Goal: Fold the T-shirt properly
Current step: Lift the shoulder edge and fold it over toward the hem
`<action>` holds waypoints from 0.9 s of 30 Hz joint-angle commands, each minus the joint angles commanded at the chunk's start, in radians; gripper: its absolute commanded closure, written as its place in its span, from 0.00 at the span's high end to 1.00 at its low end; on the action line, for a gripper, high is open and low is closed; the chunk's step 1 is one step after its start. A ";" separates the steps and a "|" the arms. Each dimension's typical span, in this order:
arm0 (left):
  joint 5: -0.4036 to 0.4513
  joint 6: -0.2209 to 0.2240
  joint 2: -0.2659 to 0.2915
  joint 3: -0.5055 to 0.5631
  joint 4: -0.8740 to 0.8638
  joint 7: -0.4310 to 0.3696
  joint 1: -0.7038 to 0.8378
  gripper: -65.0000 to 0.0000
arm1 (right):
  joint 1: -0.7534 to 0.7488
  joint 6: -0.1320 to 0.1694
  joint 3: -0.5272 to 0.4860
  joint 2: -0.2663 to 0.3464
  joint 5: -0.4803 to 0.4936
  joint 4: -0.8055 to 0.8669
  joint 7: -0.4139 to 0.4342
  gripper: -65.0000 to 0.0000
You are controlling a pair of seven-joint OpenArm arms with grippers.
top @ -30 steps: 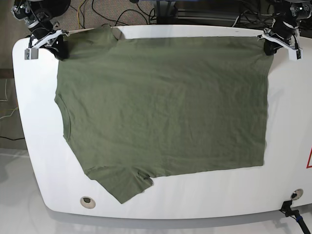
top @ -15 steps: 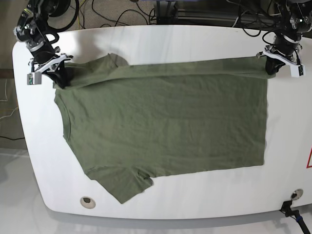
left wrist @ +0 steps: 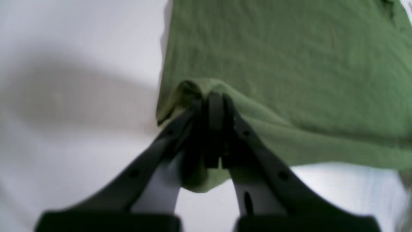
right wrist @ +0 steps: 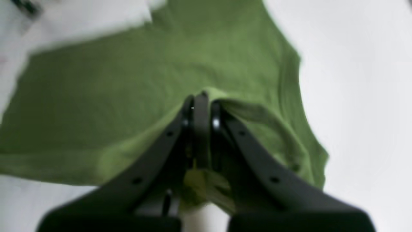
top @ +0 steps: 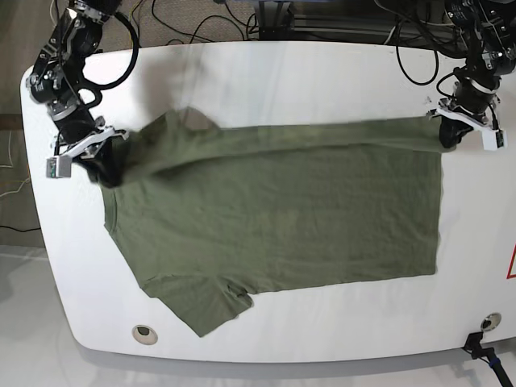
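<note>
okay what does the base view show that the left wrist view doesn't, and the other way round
Only the base view shows the whole T-shirt spread on the white table, the right gripper pinching its shoulder end, and cables behind. Only the left wrist view shows up close the left gripper shut on a bunched fold of cloth. Both show the green shirt, the table and the left gripper holding the shirt's hem corner.

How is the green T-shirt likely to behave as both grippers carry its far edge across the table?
Probably floppy: the T-shirt sags in a rolled band between the left gripper and right gripper. It likely drags rather than slides freely, since most of it lies flat on the table. It seems light, as pinched corners hold it.
</note>
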 joint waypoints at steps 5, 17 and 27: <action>0.001 -0.001 -0.005 0.026 -0.048 0.007 -0.060 0.00 | 0.079 -0.001 -0.005 0.020 -0.004 -0.101 -0.003 0.00; 0.005 -0.005 -0.020 0.066 -0.186 0.003 -0.185 0.00 | 0.250 -0.003 -0.073 0.091 -0.021 -0.408 0.043 0.00; 0.006 -0.009 -0.026 0.064 -0.219 0.005 -0.208 0.00 | 0.245 -0.006 -0.072 0.092 -0.039 -0.413 0.031 0.00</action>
